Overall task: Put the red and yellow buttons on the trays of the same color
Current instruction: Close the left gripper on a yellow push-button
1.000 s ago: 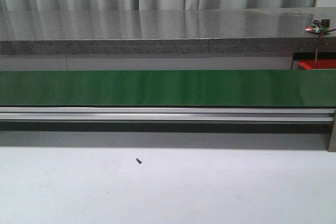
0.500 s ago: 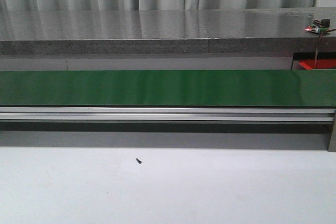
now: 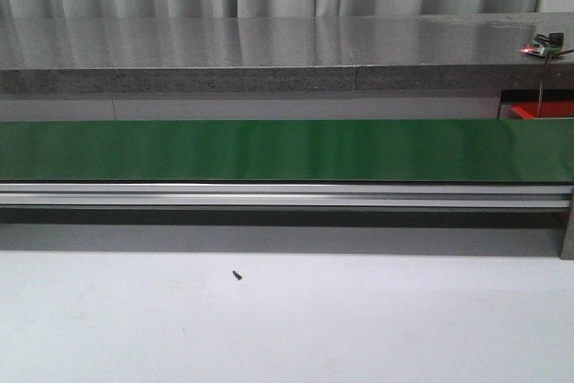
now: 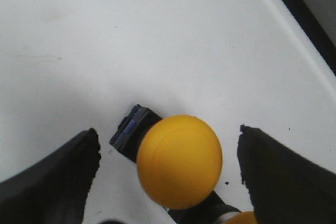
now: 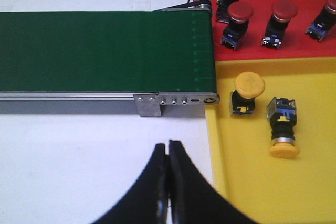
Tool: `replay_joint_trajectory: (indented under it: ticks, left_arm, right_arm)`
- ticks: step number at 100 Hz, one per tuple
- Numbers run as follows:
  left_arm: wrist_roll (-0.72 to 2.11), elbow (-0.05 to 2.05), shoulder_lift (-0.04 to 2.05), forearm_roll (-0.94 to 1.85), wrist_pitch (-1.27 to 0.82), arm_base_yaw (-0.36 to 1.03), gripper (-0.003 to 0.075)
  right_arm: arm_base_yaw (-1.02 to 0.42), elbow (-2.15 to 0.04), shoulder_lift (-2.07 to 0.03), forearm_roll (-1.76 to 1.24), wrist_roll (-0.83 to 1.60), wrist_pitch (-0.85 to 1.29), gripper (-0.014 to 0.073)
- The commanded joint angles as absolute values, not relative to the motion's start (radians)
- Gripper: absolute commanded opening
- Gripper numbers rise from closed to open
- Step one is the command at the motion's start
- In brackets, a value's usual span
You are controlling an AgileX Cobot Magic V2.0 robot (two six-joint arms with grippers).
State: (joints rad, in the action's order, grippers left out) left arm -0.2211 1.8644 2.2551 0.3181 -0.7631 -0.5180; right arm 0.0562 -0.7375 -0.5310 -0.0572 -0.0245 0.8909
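Note:
In the left wrist view a yellow button point(image 4: 179, 160) with a black and blue body lies on a white surface. My left gripper point(image 4: 168, 132) is open, one finger on each side of the cap with a gap to both. A second yellow cap point(image 4: 248, 217) peeks in at the frame edge. In the right wrist view my right gripper point(image 5: 168, 143) is shut on nothing over the white table, beside the yellow tray point(image 5: 315, 108), which holds two yellow buttons point(image 5: 249, 84) point(image 5: 284, 150). The red tray point(image 5: 299, 45) behind it holds several red buttons point(image 5: 240, 11). Neither gripper shows in the front view.
A green conveyor belt point(image 3: 287, 150) on an aluminium rail point(image 3: 287, 195) runs across the table; its end point(image 5: 202, 51) stops at the two trays. A grey counter point(image 3: 269, 51) stands behind it. A small dark speck point(image 3: 237, 275) lies on the white table.

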Motion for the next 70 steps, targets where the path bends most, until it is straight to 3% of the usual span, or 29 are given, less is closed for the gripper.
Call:
replay_joint_trajectory:
  ticks: [1,12,39,70]
  left_arm:
    - [-0.228,1.898,2.198,0.348,-0.706,-0.511,0.0533]
    - [-0.228,1.898,2.204,0.348,-0.704,-0.511,0.0502]
    - [-0.228,1.898,2.204,0.348,-0.691,-0.511,0.0278]
    - [-0.218,1.898,2.156,0.346,-0.73,-0.516,0.0251]
  right_arm:
    - [0.054,-0.764,-0.534,-0.054,-0.019,0.837,-0.0067]
    - [0.054,-0.764,-0.534,-0.054,-0.019,0.837,-0.0067]
    - [0.054,-0.764,-0.534,-0.055,-0.019,0.837,-0.0067]
    - [0.054,-0.764,-0.534,-0.055,-0.019,0.837,-0.0067]
